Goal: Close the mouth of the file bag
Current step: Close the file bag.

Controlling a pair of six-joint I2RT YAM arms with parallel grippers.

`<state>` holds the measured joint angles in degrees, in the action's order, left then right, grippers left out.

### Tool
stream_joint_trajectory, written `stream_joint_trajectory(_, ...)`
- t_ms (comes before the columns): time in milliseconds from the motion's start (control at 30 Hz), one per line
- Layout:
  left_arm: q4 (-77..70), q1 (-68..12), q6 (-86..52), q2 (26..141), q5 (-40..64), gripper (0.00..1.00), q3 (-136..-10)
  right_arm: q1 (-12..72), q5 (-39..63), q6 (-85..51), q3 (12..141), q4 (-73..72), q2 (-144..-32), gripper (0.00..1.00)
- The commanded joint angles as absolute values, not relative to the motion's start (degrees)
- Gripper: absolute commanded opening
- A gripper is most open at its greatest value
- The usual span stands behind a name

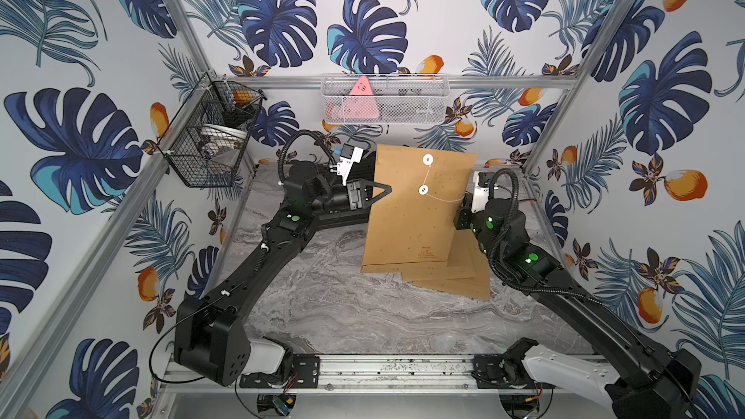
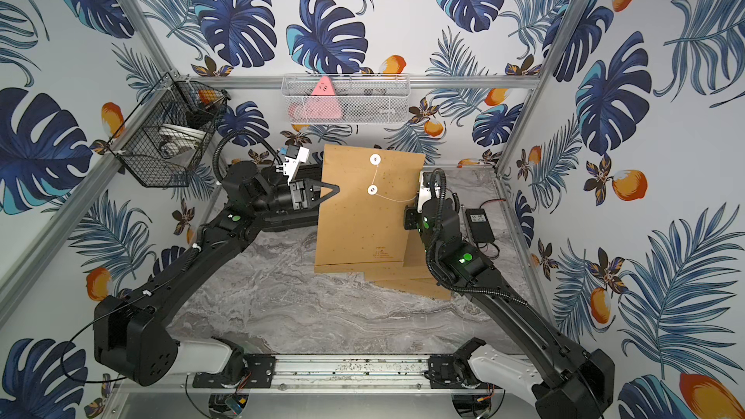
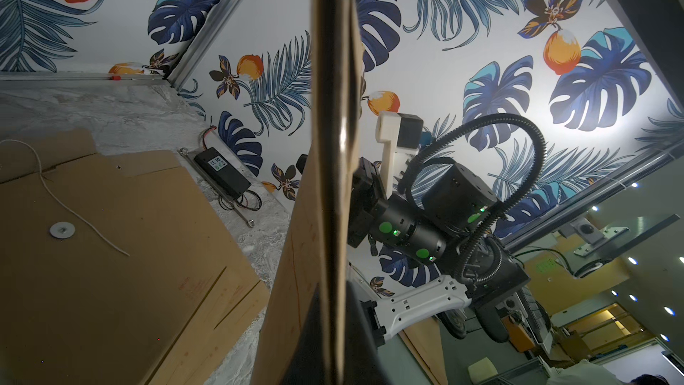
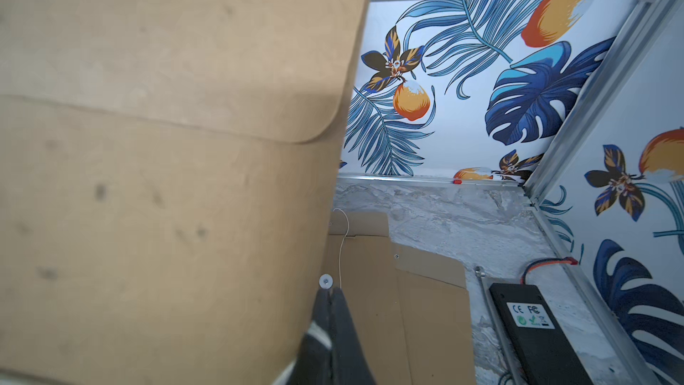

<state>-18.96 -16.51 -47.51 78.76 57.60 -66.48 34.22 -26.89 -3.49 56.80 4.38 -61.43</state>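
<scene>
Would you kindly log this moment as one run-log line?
left gripper: shut on file bag edge, bag tilted up | right gripper: shut | string: leads from lower button toward right gripper

3 file bags, 2 baskets, 1 pwr adapter.

Leaf-and-fruit wallpaper, grey marble floor, aluminium frame, black wire basket, white mesh basket

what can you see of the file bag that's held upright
The file bag is speckled brown paper, standing nearly upright, its bottom edge down by flat bags on the table. The flap is folded down. A thin string runs from the upper disc to the lower disc, then toward its right edge. The left gripper has its jaws shut on its left edge.
</scene>
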Motion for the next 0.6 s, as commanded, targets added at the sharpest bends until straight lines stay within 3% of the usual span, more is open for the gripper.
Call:
stream_joint_trajectory(0, -14.7, -16.7, -44.0, 78.3, 57.7, 0.0, -66.8, 34.7, -24.6, -1.3, 58.8, 3.8, -61.9, 0.0)
stream_joint_trajectory(300, -13.9, -16.4, -43.0, 77.6, 53.2, 0.0, -69.3, 34.7, -23.2, -4.9, 57.2, 8.3, -62.4, 0.0)
stream_joint_trajectory(567, -18.5, -16.3, -46.6, 78.1, 52.4, 0.0, -68.7, 35.0, -17.3, -16.5, 52.8, 6.9, -62.8, 0.0)
